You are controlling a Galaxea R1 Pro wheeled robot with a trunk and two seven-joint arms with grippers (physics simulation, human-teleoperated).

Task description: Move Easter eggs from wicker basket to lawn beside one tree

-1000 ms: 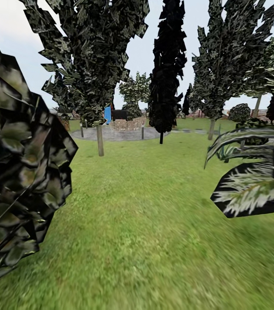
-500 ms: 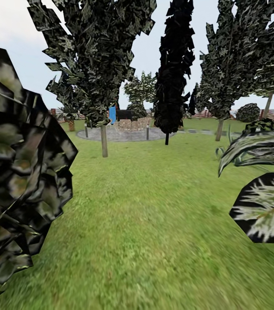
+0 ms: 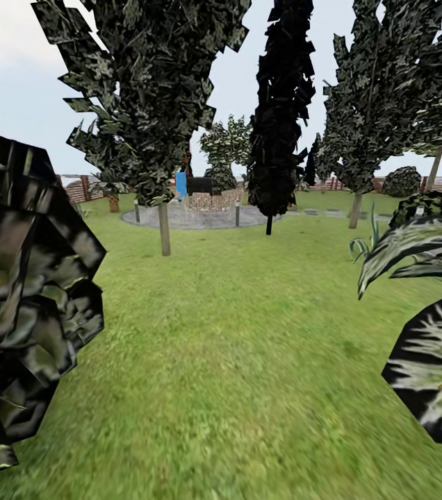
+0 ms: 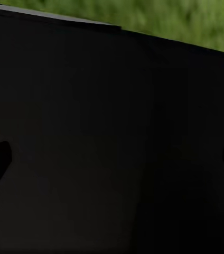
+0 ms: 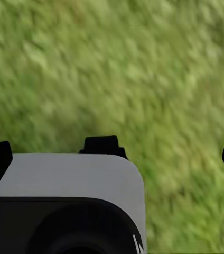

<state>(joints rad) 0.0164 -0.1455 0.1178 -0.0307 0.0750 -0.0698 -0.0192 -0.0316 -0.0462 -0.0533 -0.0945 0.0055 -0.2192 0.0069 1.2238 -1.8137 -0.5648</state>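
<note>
The Easter eggs and the wicker basket are out of view. The lawn (image 3: pixel 235 347) stretches ahead of me in the head view. A tree (image 3: pixel 164 229) with a thin pale trunk and a jagged green crown stands at the left centre, and another tree (image 3: pixel 354 208) stands farther right. My left gripper (image 4: pixel 112 159) is open, its two dark fingertips at the picture's edges over a black surface. In its wrist view my right gripper (image 5: pixel 112 159) is also open, over grass (image 5: pixel 143 69) and a white and black part of the robot.
An all-black columnar tree (image 3: pixel 280 104) rises between the two pale-trunked trees. Dark foliage (image 3: pixel 19 298) crowds the near left and palm fronds (image 3: pixel 429 347) the near right. Far back lie a grey paved circle (image 3: pixel 193 217) and a slatted fence (image 3: pixel 82 187).
The whole head picture has shifted, so the camera has moved. The palm fronds have slid right and down, and a stretch of fence has come into view at the far left.
</note>
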